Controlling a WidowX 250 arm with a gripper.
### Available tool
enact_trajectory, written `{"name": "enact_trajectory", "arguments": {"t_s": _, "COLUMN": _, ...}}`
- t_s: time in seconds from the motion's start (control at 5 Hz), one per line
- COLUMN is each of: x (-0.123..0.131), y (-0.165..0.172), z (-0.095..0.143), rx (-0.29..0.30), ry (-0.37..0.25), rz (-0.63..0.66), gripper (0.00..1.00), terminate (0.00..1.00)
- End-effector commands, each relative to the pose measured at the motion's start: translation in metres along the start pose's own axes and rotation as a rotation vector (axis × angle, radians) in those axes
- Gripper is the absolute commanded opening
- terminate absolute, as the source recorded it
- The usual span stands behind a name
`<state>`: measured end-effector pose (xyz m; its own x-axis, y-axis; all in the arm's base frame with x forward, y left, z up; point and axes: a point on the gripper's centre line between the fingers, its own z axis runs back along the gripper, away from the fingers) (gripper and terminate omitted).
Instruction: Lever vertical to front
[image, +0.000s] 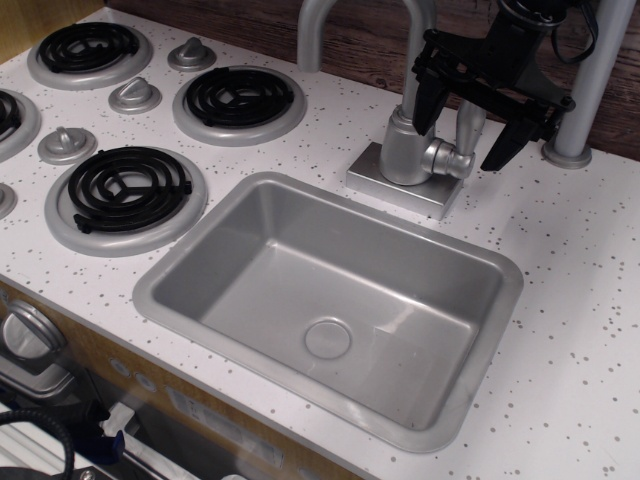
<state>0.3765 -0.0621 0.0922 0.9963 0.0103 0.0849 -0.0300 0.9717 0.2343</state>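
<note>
The lever (470, 122) is a short silver-grey paddle. It stands upright on a small side knob (456, 160) on the right of the faucet base (403, 150). My black gripper (460, 143) comes down from the upper right and is open. One finger (428, 100) is to the left of the lever and the other finger (507, 143) is to its right, so the jaws straddle it. I cannot tell whether either finger touches the lever.
The tall curved faucet spout (318, 30) rises from the top of the base. A grey sink (215, 225) lies in front. Black coil burners (238, 97) and conical grey stove knobs (134, 95) fill the left. A grey post (580, 110) stands at the right. A wooden wall (370, 40) runs behind.
</note>
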Motion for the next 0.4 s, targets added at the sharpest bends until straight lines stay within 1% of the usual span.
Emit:
{"name": "enact_trajectory", "arguments": {"t_s": 0.0, "x": 0.0, "y": 0.0, "z": 0.0, "rx": 0.0, "ry": 0.0, "rz": 0.0, "gripper": 1.0, "terminate": 0.0}}
{"name": "enact_trajectory", "arguments": {"t_s": 0.2, "x": 0.013, "y": 0.001, "z": 0.011, "rx": 0.024, "ry": -0.108, "rz": -0.038, "gripper": 1.0, "terminate": 0.0}}
